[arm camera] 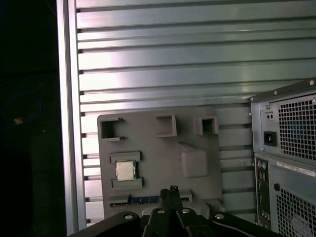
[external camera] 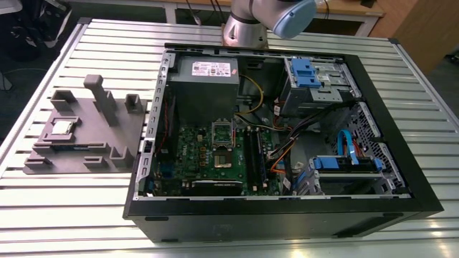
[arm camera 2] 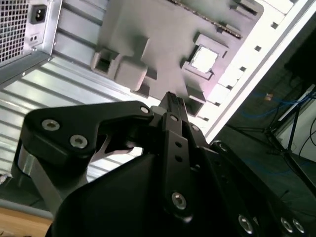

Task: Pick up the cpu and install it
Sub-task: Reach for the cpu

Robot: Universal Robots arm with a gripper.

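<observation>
— On the exterior view's left, what lies on the slatted table point(external camera: 107, 43)?
— A grey fixture point(external camera: 93, 134), with the cpu point(external camera: 63, 127) seated in a square pocket, well apart from the open computer case point(external camera: 287, 215) and its motherboard socket point(external camera: 222, 134). The arm point(external camera: 262, 21) stands behind the case.
— And in the second wrist view?
— The gripper point(arm camera 2: 172, 98) points at the fixture point(arm camera 2: 163, 29), jaws pressed together, holding nothing. The cpu point(arm camera 2: 204, 58) lies near its tip, untouched.
— And the first wrist view?
— The gripper point(arm camera: 172, 190) shows its closed tip against the fixture point(arm camera: 163, 148); the cpu point(arm camera: 125, 171) sits in its pocket nearby.
</observation>
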